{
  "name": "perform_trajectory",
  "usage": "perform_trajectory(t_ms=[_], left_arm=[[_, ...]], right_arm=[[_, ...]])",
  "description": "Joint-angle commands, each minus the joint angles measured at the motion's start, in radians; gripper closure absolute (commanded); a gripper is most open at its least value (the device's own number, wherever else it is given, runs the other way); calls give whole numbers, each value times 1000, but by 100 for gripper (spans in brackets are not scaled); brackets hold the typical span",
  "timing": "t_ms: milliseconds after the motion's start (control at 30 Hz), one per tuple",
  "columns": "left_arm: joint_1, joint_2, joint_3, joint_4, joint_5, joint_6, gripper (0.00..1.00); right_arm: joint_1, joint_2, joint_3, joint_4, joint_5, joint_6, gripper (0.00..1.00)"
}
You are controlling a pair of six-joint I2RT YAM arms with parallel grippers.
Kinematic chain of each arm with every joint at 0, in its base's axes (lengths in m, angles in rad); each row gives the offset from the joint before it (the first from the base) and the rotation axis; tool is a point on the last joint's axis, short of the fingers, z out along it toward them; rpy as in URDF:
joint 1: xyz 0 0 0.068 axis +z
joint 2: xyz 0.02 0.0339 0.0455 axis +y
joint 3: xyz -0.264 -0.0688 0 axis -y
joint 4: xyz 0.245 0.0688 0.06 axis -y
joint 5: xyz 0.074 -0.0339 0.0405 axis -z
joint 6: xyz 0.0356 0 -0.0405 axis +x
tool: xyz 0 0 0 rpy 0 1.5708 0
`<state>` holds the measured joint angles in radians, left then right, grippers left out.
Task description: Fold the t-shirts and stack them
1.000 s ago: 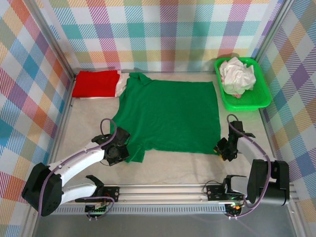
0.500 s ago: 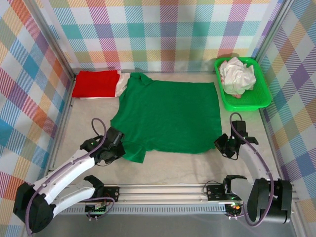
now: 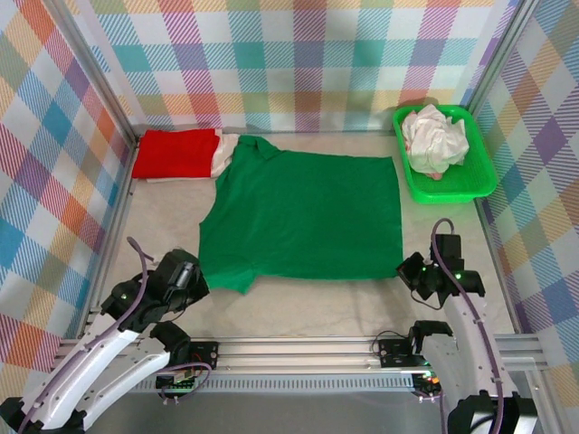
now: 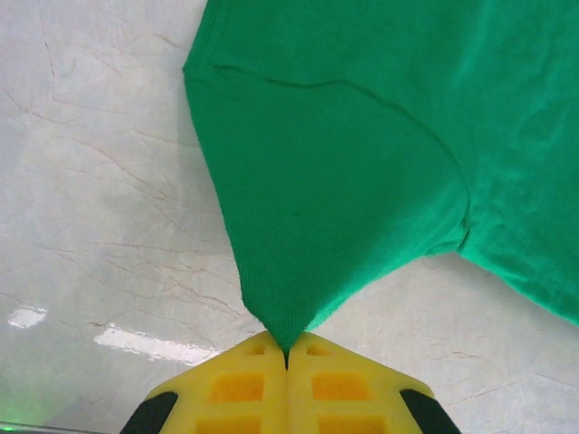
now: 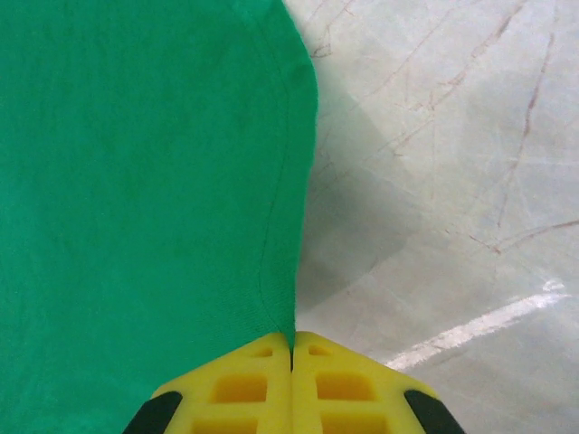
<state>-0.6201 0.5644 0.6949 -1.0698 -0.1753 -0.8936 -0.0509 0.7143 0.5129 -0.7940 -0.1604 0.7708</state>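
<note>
Ahead of both grippers, the dark green t-shirt (image 3: 308, 212) is lying only partly on the table, its long axis running crosswise from the collar on the left to the hem on the right. The left gripper (image 4: 288, 357) is pinching the near sleeve tip with jaws closed. The right gripper (image 5: 291, 348) is clamping the near hem corner, with the cloth stretching away beyond both sets of fingertips.

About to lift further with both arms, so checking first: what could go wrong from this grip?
Left gripper pinches only the sleeve tip of the green t-shirt; it may slip out. Right gripper holds just the hem corner, so an uneven pull could skew the fold.
</note>
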Motion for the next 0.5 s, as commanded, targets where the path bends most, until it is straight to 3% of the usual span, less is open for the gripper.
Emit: perform_trajectory(t_ms=[0,200,333,467], left_arm=[[-12,15,45,-34,-44,3,100],[2,222,214,78,-129,147,100],[121,395,298,172,37,254,100],[202,526,347,232,95,361,100]], right_arm=[[3,13,49,-45,9,-21,100],[2,106,153,-7,42,-64,100],[2,200,191,46,65,-95,100],[2,289,200,132,88,-114,100]])
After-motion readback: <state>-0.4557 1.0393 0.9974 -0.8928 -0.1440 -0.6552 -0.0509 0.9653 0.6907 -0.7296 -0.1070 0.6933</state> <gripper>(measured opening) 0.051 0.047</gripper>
